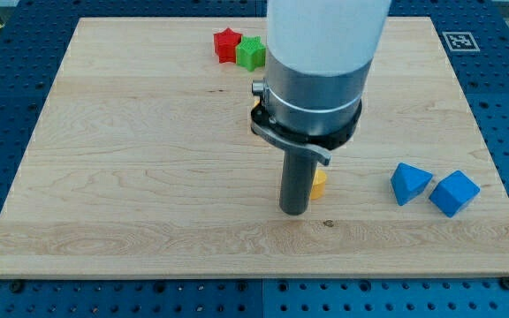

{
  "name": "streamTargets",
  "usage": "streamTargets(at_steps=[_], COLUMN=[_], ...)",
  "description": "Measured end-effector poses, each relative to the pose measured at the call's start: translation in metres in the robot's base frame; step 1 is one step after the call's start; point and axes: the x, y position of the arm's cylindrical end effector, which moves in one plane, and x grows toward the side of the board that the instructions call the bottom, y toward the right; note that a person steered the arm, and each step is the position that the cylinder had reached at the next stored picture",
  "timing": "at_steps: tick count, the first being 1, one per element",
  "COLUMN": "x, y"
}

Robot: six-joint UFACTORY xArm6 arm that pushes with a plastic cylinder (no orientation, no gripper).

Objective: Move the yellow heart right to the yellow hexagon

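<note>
A small yellow block (319, 183) shows just right of my rod, mostly hidden behind it, so I cannot make out its shape. My tip (292, 211) rests on the wooden board near the middle, touching or almost touching the yellow block's left side. Farther back, a sliver of another yellow block is visible at the left edge of the arm's large white and grey body; the rest of it is hidden behind the arm.
A red star (226, 43) and a green block (251, 53) sit together at the view's top. A blue triangular block (409, 183) and a blue cube (453, 193) lie at the view's right. The board (131, 177) lies on a blue perforated table.
</note>
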Motion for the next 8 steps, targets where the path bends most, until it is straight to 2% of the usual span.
streamTargets(at_steps=[3,4,8], x=[0.007,-0.019,-0.040], y=[0.042,0.042,0.015])
